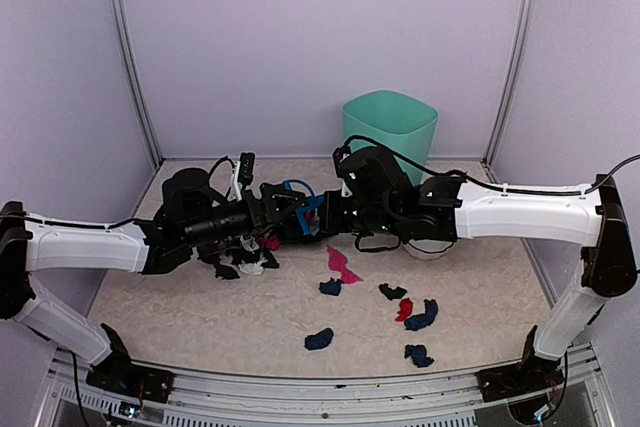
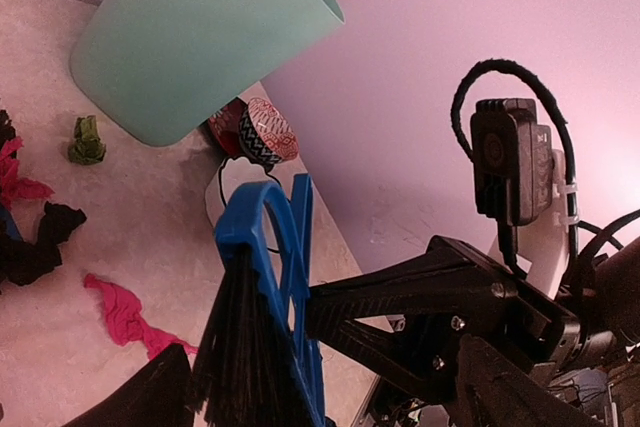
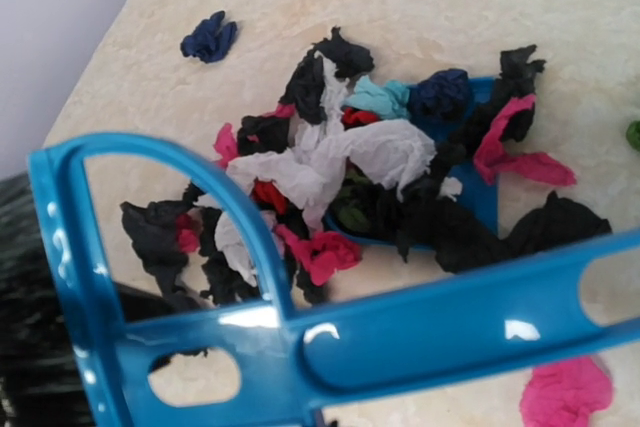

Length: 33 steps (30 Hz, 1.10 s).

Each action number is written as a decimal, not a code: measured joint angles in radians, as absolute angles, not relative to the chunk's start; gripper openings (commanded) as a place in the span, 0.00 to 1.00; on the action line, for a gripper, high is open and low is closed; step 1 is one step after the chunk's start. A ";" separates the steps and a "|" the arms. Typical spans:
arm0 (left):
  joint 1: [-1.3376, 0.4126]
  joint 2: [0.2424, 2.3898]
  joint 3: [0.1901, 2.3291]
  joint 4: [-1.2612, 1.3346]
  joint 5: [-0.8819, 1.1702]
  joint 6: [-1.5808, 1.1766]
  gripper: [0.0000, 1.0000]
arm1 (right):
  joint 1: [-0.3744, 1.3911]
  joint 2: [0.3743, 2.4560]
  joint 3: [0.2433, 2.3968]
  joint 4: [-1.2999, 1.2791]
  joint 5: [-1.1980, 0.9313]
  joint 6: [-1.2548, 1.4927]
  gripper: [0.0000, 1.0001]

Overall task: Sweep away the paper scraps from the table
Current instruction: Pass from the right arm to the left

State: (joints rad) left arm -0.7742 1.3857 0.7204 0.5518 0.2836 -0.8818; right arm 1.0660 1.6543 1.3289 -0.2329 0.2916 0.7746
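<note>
Overhead, the two arms met above the middle of the counter point(image 1: 200, 317), with the left end effector point(image 1: 268, 213) and right end effector point(image 1: 322, 209) on either side of a blue brush point(image 1: 298, 209). A heap of scraps point(image 1: 245, 259) lay under the left arm. More were scattered towards the front rim, pink, red, black and dark blue. A teal bin point(image 1: 390, 132) stood by the back wall.

From the left wrist, the brush point(image 2: 262, 277) hung close to the lens, bristles down. The left end effector was not clenched on it. The right end effector's black fingers point(image 2: 400, 282) were clamped on the blue handle. A green scrap point(image 2: 87, 142) lay beside the bin point(image 2: 200, 37), and a pink scrap point(image 2: 125, 312) lay nearer.

From the right wrist, the brush handle point(image 3: 400, 332) crossed the foreground. Beyond it, most scraps point(image 3: 330, 162) were piled on and around a blue dustpan point(image 3: 483, 202) that lay on the counter. A dark blue scrap point(image 3: 208, 37) sat apart from the heap.
</note>
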 measured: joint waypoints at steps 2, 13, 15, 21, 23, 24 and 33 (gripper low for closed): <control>-0.774 1.401 0.728 0.553 0.285 -0.881 0.80 | 1.066 1.654 1.329 -0.233 0.292 0.774 0.00; -0.774 1.436 0.744 0.554 0.281 -0.903 0.42 | 1.067 1.637 1.328 -0.226 0.296 0.775 0.00; -0.774 1.439 0.746 0.553 0.281 -0.908 0.40 | 1.067 1.636 1.328 -0.224 0.295 0.775 0.00; -0.774 1.448 0.767 0.549 0.281 -0.912 0.27 | 1.067 1.636 1.328 -0.218 0.294 0.775 0.00; -0.774 1.448 0.774 0.547 0.281 -0.911 0.19 | 1.067 1.636 1.328 -0.218 0.294 0.775 0.00; -0.774 1.448 0.777 0.546 0.280 -0.913 0.11 | 1.067 1.636 1.328 -0.218 0.294 0.774 0.00; -0.770 1.446 0.781 0.538 0.278 -0.913 0.00 | 1.071 1.636 1.328 -0.218 0.292 0.759 0.16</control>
